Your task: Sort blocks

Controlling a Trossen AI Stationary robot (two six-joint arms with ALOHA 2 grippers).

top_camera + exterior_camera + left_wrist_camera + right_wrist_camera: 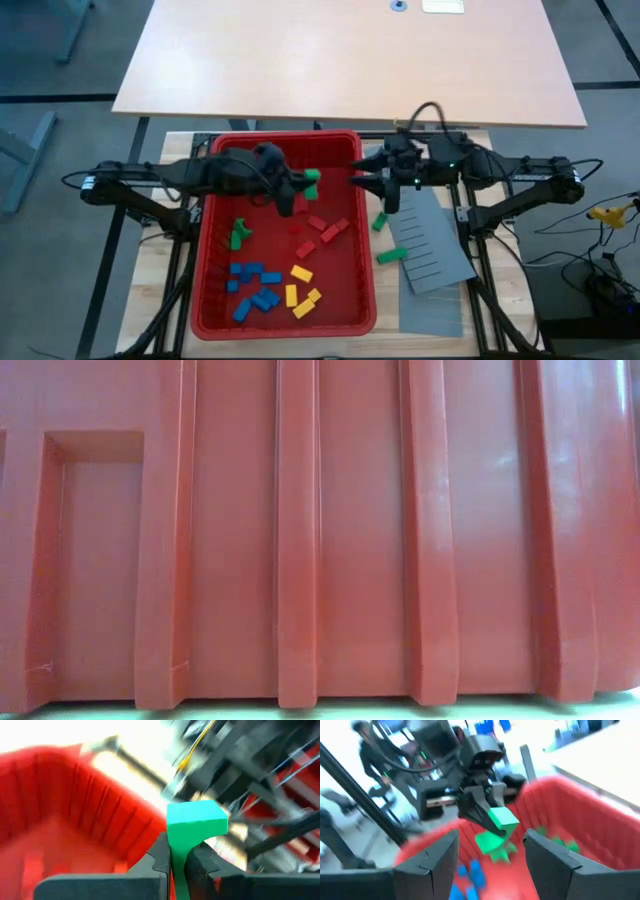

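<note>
While the left gripper (300,190) is clamped on 1 small green arch-shaped block (196,822), it holds that block lifted above the floor of the large red plastic bin (366,250), toward the bin's 1 o'clock corner in the high view. The left wrist view shows the 2 dark fingers (156,857) pressed against the block's lower half, leaving the upper half exposed; this grip presumably keeps the top free for a handover or a clean release. The right gripper (378,185) sits just outside the bin's rim at 3 o'clock of the left gripper, with its fingers (547,852) spread apart and facing the held block, which is judged to be a receiving posture. The remaining blocks lie in colour clusters on the bin floor: blue blocks (255,285) at 7 o'clock, yellow blocks (300,290) at 6 o'clock, red blocks (325,228) near the centre and green pieces (238,236) at 9 o'clock. 2 further green blocks (391,256) rest outside the bin at 3 o'clock, at the edge of the flat grey slotted panel (435,250), which suggests green is being collected there. The low view shows only the bin's ribbed wall. The step in hand is judged to be transfer of the green block out of the bin.
</note>
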